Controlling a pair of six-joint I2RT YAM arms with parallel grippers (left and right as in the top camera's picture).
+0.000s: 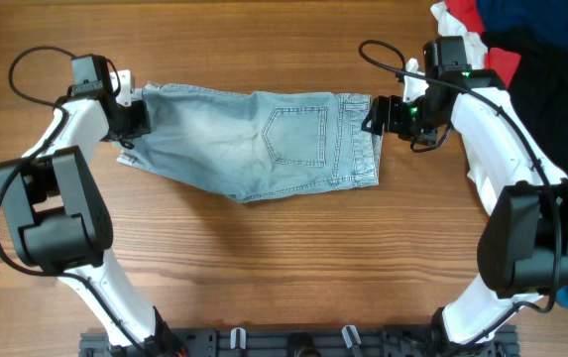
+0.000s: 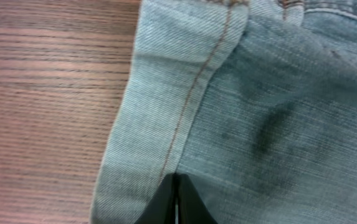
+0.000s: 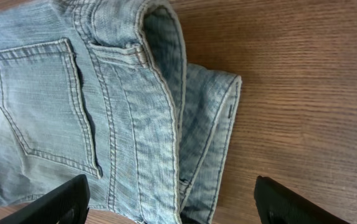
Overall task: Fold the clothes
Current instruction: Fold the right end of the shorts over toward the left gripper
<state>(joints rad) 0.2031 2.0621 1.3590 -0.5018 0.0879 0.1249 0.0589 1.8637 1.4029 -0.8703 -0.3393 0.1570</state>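
The pale blue denim shorts [image 1: 264,139] lie flat across the middle of the table, back pocket up. My left gripper [image 1: 130,117] is at their left end. In the left wrist view its jaws [image 2: 177,186] are pressed together on the stitched hem cuff [image 2: 166,106] of the shorts. My right gripper [image 1: 378,114] is at the waistband end on the right. In the right wrist view it is wide open [image 3: 172,199], its fingers on either side of the waistband [image 3: 159,112], and it holds nothing.
A pile of other clothes, white [image 1: 457,20], red [image 1: 507,64], navy [image 1: 531,20] and black [image 1: 561,99], lies at the back right corner behind my right arm. Bare wooden table [image 1: 293,268] lies in front of the shorts.
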